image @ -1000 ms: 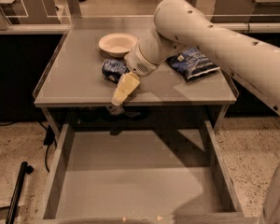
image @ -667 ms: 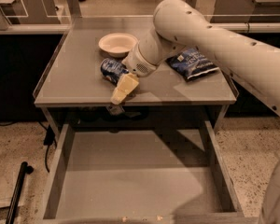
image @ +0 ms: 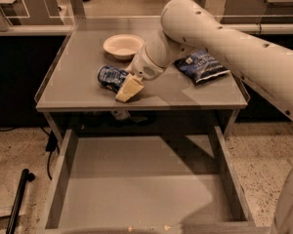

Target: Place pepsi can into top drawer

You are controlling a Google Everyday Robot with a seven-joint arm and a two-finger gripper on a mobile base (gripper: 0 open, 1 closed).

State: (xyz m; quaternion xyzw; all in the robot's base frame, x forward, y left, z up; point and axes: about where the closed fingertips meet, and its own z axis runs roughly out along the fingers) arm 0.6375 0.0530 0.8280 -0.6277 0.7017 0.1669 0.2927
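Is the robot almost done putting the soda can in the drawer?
Not yet, it is near the start. Done: the top drawer already stands pulled open below the table. In hand: the pincer is down at the pepsi can, which lies on its side on the table. Left: the can has to be lifted, carried past the table's front edge and set down in the drawer.

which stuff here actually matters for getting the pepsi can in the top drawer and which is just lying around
For the job:
pepsi can, on its side on the tabletop
top drawer, open below
gripper, at the can, near the table's front edge

Just lying about:
white bowl
blue chip bag
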